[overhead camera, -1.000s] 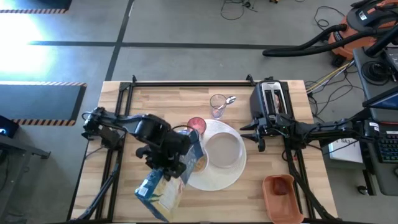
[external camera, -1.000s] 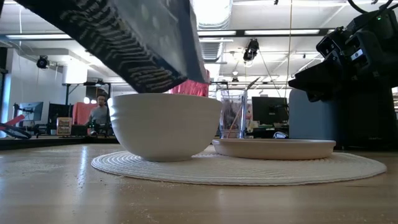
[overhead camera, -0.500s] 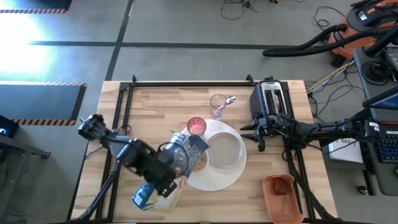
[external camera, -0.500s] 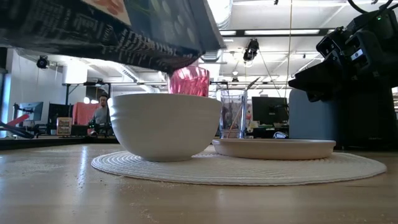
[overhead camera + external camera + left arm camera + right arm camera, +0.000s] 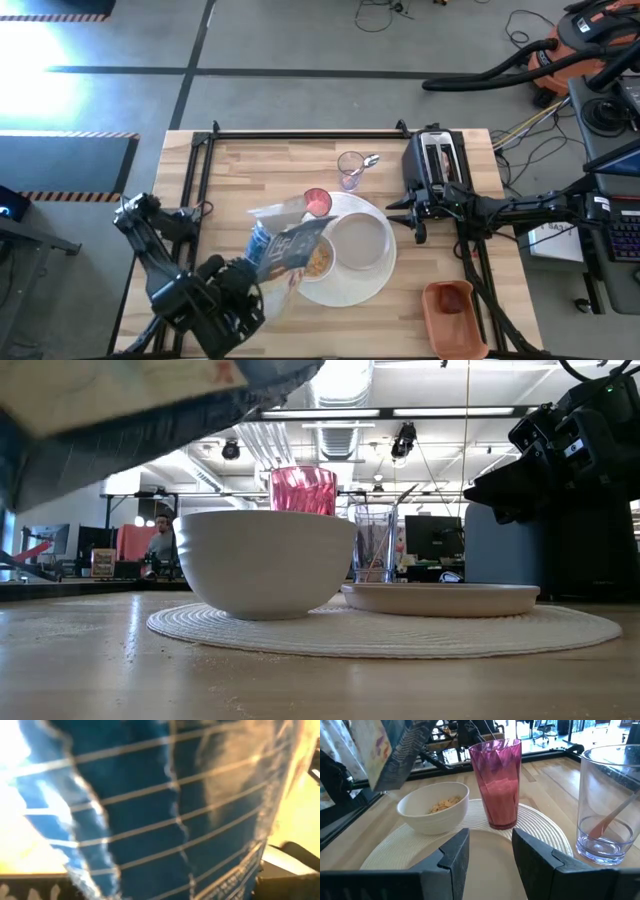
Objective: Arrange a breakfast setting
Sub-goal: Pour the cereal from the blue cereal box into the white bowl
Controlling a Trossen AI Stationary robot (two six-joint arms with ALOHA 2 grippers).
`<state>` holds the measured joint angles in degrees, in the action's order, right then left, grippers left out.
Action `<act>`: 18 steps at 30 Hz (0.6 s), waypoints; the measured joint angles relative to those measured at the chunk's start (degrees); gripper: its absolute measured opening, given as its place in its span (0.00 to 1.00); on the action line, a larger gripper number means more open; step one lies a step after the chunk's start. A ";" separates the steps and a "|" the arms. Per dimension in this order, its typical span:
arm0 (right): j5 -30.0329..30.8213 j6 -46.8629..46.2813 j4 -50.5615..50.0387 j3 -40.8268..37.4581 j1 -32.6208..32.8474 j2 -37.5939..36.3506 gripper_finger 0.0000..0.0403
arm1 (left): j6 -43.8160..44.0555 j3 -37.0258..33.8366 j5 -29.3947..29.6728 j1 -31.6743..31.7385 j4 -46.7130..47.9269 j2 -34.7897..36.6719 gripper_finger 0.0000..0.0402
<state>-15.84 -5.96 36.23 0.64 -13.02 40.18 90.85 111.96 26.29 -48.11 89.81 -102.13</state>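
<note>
The large round white woven placemat [image 5: 345,290] lies near the tabletop's [image 5: 250,170] centre. On its left part stands the white bowl [image 5: 434,806] holding pale cereal flakes; beside it on the mat rests the small pale plate [image 5: 440,598], and the pink translucent cup [image 5: 496,780] stands at the mat's far rim.

Above the bowl's left side hangs a blue cereal bag [image 5: 285,245], tilted with its torn mouth toward the bowl. The left gripper [image 5: 262,283] is clamped on the bag's lower end, its arm folded low at the near left corner (the bag's print is too blurred to read).

The right gripper [image 5: 489,851], parted and empty, hovers at the plate's right.
</note>
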 joint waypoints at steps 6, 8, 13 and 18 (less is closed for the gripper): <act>0.00 0.00 0.00 0.01 -0.01 0.01 0.35 | 6.18 -7.68 0.81 -2.57 0.01 1.90 0.44; -0.02 0.00 0.00 0.00 0.00 0.02 0.35 | 8.62 -10.85 1.14 -2.95 0.19 3.03 0.44; 0.00 0.00 0.02 0.00 -0.01 0.02 0.35 | 11.20 -18.33 1.69 -3.48 0.07 5.30 0.44; 0.00 0.00 0.02 0.00 0.00 0.02 0.35 | 11.30 -26.45 7.47 -3.48 0.10 9.53 0.44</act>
<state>-15.84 -5.96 36.25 0.65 -13.02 40.21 102.15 85.52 33.76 -51.59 89.91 -92.60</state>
